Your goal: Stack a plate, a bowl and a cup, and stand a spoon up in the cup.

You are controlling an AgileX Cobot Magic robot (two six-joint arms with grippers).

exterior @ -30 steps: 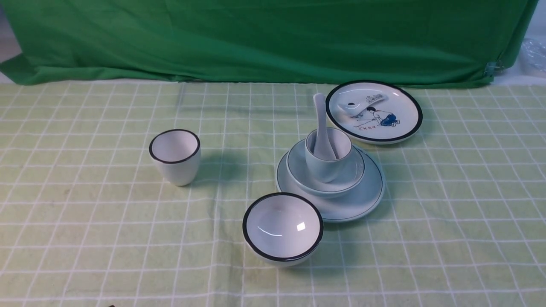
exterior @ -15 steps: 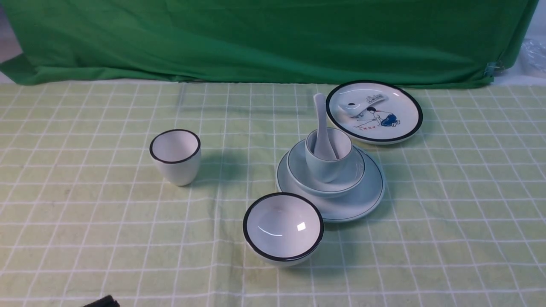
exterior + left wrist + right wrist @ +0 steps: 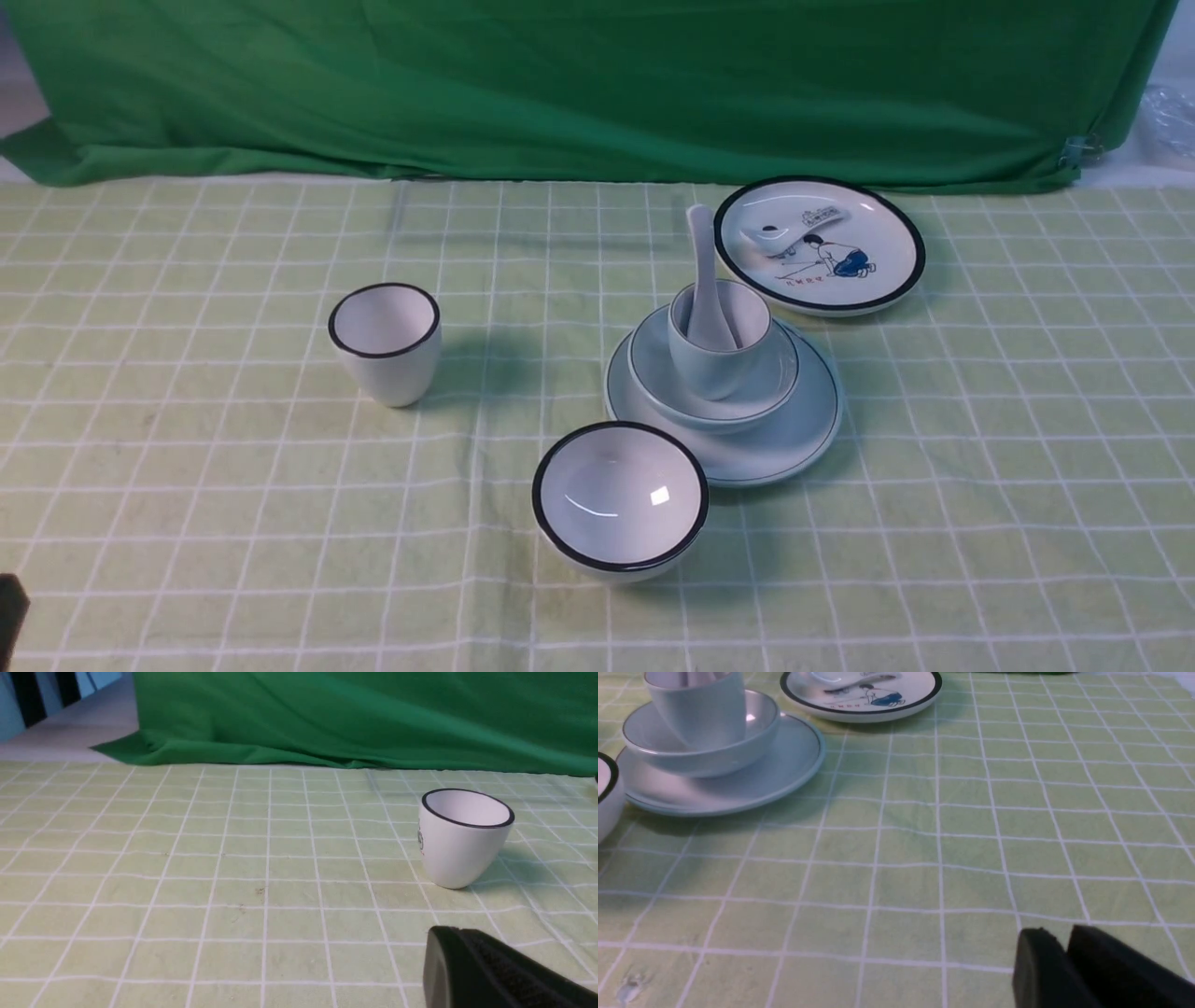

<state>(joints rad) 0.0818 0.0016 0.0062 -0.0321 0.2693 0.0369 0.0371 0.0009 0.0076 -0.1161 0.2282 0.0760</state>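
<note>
The plate (image 3: 803, 439) lies right of the table's middle with the bowl (image 3: 653, 373) on it. The cup (image 3: 714, 369) stands in the bowl. The spoon (image 3: 702, 252) stands in the cup, handle up and leaning back. The same plate (image 3: 784, 765), bowl (image 3: 756, 732) and cup (image 3: 700, 714) show in the right wrist view, far from my right gripper (image 3: 1059, 935). Its tips are slightly parted, with nothing between them. My left gripper (image 3: 448, 935) is shut and empty, well above the cloth, short of a black-rimmed cup (image 3: 460, 844).
The black-rimmed cup (image 3: 385, 345) stands left of middle. A black-rimmed bowl (image 3: 619, 499) sits just in front of the stack. Behind the stack lies a cartoon plate (image 3: 820, 245). Green cloth (image 3: 597, 84) hangs at the back. A dark part of my left arm (image 3: 11, 607) shows at the front left edge.
A dark part of my left arm came into the front view at the bottom and has shifted to the far left edge. The dishes have not moved.
</note>
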